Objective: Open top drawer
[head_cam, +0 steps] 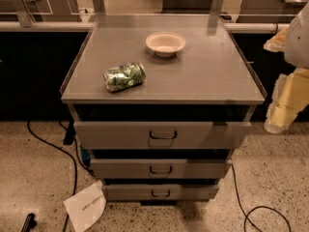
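**Camera view: top drawer not yet pulled, gripper off to the side**

Camera view showed the top drawer (116, 135) sitting directly under the grey cabinet top (212, 76). Its front was the widest of the three, with a dark bail handle (162, 135) at centre. Only a dark band showed above the front and none of the grey interior, so the drawer looked shut, or at most barely out.

The gripper (282, 111) hung at the right edge of the view, beside the cabinet's right corner and well apart from the handle. Nothing was in contact with it, and it was wide open.

A crushed green can (124, 76) lay on its side on the cabinet top, and a pale bowl (165, 43) stood behind it.

By this reading nearly all the work remained: reaching the handle, taking hold of it, and drawing the drawer straight out.
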